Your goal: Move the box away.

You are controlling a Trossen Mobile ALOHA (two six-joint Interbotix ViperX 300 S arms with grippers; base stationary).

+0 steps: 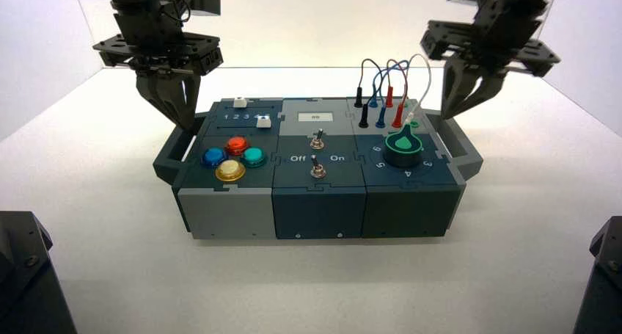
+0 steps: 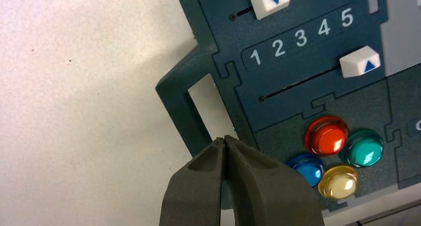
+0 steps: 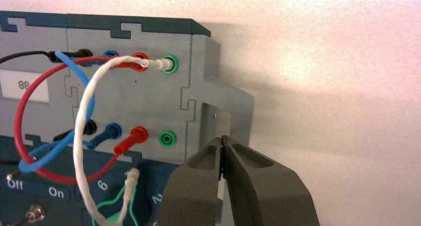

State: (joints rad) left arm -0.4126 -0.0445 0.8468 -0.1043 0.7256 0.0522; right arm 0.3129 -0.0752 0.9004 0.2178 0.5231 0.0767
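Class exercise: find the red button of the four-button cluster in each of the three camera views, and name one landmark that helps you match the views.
High view: the red button sits at the far side of the cluster on the box's left section.
Left wrist view: the red button lies beside the teal button, beyond the shut left gripper.
Right wrist view: not in it.
Shared landmark: the Off/On lettering, seen in the high and right wrist views.

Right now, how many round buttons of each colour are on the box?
On the box, near its left end:
Red button: 1
Teal-green button: 1
Blue button: 1
Yellow button: 1
Total: 4
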